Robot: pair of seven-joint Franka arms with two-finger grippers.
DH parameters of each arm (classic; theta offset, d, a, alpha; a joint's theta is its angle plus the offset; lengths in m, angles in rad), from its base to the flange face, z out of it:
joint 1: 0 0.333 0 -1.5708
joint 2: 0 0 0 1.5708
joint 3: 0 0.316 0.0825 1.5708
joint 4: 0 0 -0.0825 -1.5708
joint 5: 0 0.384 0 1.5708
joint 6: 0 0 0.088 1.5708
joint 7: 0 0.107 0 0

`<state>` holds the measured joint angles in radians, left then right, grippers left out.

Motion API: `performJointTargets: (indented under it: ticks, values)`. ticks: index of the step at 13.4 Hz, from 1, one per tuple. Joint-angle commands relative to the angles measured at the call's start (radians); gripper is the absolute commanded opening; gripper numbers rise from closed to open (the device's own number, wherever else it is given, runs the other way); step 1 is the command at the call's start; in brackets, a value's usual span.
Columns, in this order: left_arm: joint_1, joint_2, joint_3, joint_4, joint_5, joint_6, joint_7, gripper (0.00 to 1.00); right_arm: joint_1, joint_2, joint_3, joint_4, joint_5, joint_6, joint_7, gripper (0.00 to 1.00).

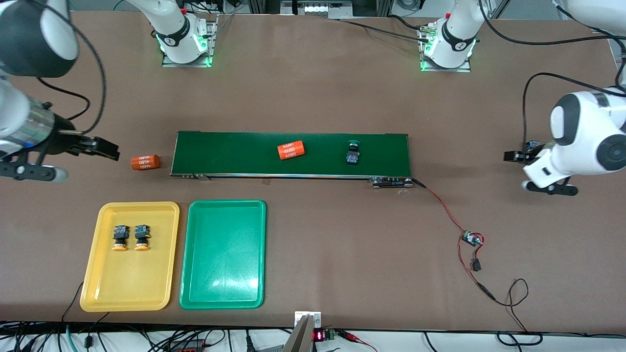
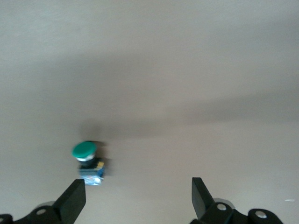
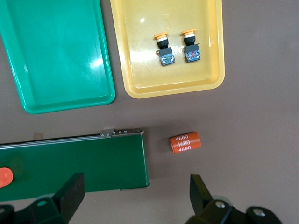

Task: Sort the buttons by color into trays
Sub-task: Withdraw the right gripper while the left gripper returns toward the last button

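Both the left gripper [image 2: 138, 198] and right gripper [image 3: 135, 198] stood released, holding nothing. The green button [image 1: 353, 151] on the conveyor belt [image 1: 234, 154] risked being carried past a late grasp.

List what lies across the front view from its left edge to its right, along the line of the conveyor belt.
right gripper → orange cylinder on the table → conveyor belt → orange cylinder on the belt → green button on the belt → left gripper
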<state>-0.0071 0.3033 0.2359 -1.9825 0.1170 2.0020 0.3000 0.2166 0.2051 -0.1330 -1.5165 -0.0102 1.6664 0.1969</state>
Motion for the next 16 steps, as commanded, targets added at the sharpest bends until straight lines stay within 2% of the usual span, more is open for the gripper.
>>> performJointTargets:
  ticks: [1, 5, 10, 12, 16]
  values:
    - [0.027, -0.043, 0.068, -0.130, 0.015, 0.125, 0.125, 1.00, 0.006, -0.114, 0.000, -0.190, -0.024, 0.134, 0.015, 1.00]
    - [0.064, -0.006, 0.121, -0.222, 0.015, 0.321, 0.220, 1.00, -0.028, -0.127, -0.011, -0.200, -0.011, 0.125, 0.001, 1.00]
    - [0.104, 0.045, 0.125, -0.225, 0.013, 0.360, 0.280, 1.00, -0.040, -0.110, -0.007, -0.185, -0.007, 0.127, 0.001, 1.00]
    - [0.107, 0.063, 0.126, -0.246, 0.010, 0.415, 0.314, 1.00, -0.036, -0.104, -0.007, -0.171, -0.010, 0.128, -0.002, 1.00]
    - [0.122, 0.076, 0.125, -0.279, 0.004, 0.435, 0.317, 1.00, -0.039, -0.102, -0.007, -0.169, -0.008, 0.125, -0.007, 1.00]
